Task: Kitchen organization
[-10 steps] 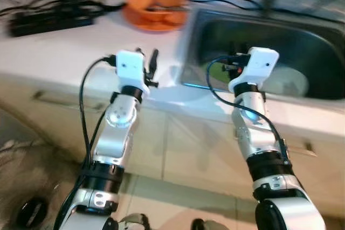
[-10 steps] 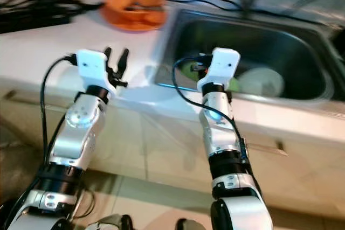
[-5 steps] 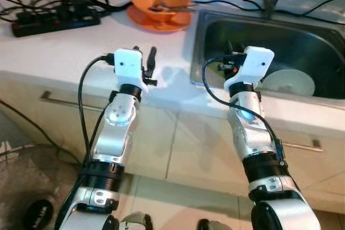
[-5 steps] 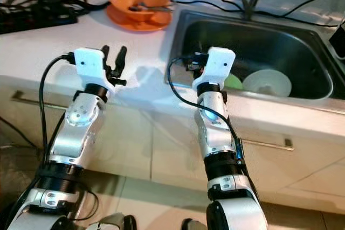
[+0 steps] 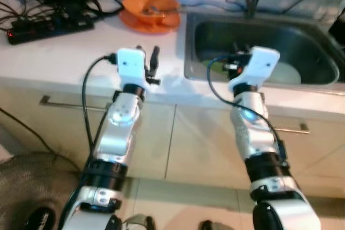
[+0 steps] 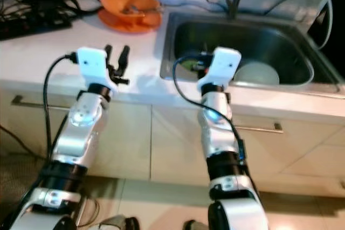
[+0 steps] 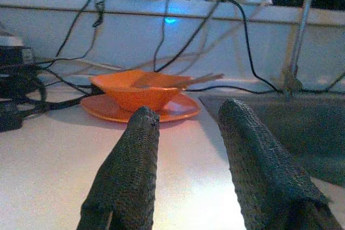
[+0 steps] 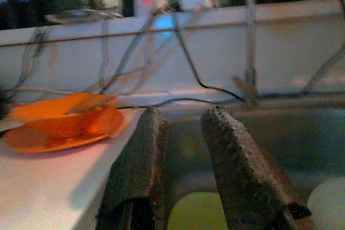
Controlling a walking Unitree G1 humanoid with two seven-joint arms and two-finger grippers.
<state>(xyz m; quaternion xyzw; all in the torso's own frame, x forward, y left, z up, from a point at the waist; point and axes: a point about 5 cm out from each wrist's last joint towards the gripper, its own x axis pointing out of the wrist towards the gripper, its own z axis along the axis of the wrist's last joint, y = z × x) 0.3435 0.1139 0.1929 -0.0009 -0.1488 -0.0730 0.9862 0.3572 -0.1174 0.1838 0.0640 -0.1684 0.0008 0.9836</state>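
Left gripper (image 5: pixel 147 57) spread over white countertop (image 5: pixel 59 52) front edge, right gripper (image 8: pixel 183 133) spread at steel sink (image 6: pixel 237 36) front rim, orange bowl on orange plate (image 5: pixel 150 10) at counter's back edge, white dish (image 6: pixel 257 72) and green dish (image 8: pixel 195 213) inside sink

The right arm's white wrist housing (image 5: pixel 257 67) hides part of a pale green dish (image 8: pixel 195 213) in the steel sink (image 6: pixel 291 52); a white plate (image 8: pixel 330 204) is beside it. Contents of the orange bowl (image 7: pixel 141 91) are utensils.
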